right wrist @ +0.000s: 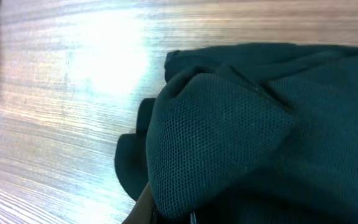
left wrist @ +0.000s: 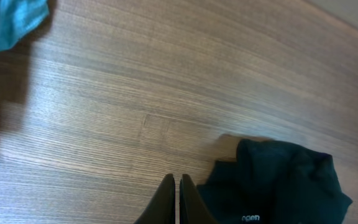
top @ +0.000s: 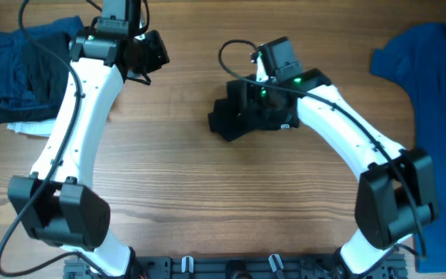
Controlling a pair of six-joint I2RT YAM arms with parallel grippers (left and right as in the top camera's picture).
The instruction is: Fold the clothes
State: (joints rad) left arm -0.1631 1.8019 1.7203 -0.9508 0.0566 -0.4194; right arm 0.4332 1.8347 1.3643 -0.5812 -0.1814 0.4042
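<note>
With right gripper (right wrist: 166, 214) clamped on the bunched black garment (top: 238, 120) at the middle of the table (top: 169, 178), draw it out low and slow to flatten; bring in left gripper (left wrist: 176, 198), fingers together and empty, to pin an edge

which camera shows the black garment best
Overhead: it shows the black garment nearly whole on the table, with only its upper right part under the right arm. The right wrist view shows mesh fabric close up, and the left wrist view catches one part at its lower edge.
</note>
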